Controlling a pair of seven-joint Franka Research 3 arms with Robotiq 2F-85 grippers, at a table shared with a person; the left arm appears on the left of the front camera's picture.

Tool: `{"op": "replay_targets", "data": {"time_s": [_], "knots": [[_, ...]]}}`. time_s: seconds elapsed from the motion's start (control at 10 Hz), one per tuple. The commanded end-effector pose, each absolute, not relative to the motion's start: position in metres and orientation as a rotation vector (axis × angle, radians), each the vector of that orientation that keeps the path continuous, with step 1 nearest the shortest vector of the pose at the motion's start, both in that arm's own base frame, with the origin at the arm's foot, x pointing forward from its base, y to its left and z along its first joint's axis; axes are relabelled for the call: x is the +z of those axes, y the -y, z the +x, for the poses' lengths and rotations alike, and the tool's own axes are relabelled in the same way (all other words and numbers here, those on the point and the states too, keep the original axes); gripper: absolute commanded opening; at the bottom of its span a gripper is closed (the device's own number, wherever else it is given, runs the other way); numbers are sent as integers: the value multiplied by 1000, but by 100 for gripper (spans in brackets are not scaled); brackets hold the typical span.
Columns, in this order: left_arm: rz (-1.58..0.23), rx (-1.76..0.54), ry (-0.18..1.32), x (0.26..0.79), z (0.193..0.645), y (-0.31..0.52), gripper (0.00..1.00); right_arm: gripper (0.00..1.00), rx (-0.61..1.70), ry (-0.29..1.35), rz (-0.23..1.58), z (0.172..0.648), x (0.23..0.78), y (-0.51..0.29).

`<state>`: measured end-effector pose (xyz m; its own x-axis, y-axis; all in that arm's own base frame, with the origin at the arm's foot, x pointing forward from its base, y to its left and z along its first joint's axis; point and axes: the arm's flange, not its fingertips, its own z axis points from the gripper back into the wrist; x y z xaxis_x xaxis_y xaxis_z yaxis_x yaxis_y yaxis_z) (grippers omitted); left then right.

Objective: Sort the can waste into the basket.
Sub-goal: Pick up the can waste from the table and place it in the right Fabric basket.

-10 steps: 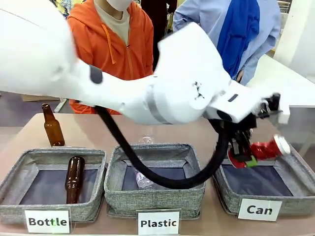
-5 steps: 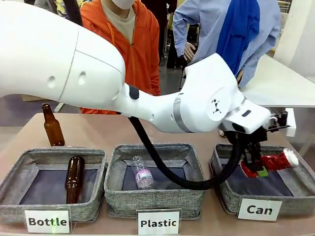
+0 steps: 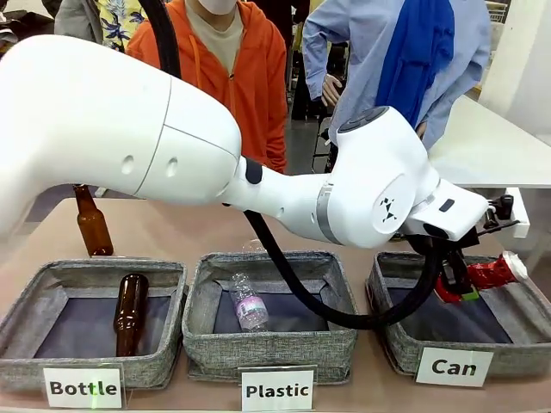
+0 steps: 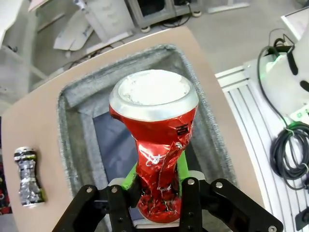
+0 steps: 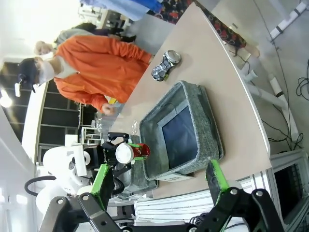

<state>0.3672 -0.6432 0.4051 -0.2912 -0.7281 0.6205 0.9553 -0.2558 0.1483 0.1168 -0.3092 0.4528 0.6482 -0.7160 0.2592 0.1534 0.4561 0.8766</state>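
Tan tabletop [image 3: 172,228]; left arm [image 3: 379,189] outstretched above basket [image 3: 392,340], left gripper [image 3: 456,280] tight around red can [image 3: 495,273]; right gripper [image 5: 160,166] agape, empty.

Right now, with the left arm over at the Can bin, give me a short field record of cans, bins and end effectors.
left end effector: over the Can basket, red can between its pads; gripped or let go, cannot tell
right end effector: open, empty
red can: crushed, above the basket, not yet inside
black-and-silver can: lying on the table outside the basket
Bottle bin: one brown bottle lying inside
Plastic bin: one clear bottle inside
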Motion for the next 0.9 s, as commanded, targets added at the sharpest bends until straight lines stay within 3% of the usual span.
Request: {"op": "replay_targets", "data": {"time_s": [0.0,0.1,0.2,0.3,0.4,0.8], "knots": [[-497,-1783,598,409,368,652,89,100,-578,740,924,109,453,314],[-495,-1790,593,411,368,653,89,100,-576,742,920,110,453,313],[-494,-1787,599,412,368,652,100,100,-570,740,919,110,454,313],[-497,-1785,597,413,368,651,93,100,-571,735,918,111,453,312],[-487,-1791,605,414,368,649,100,100,-572,729,916,114,453,311],[-512,-1729,628,440,366,619,100,100,-542,711,917,125,454,307]]}}
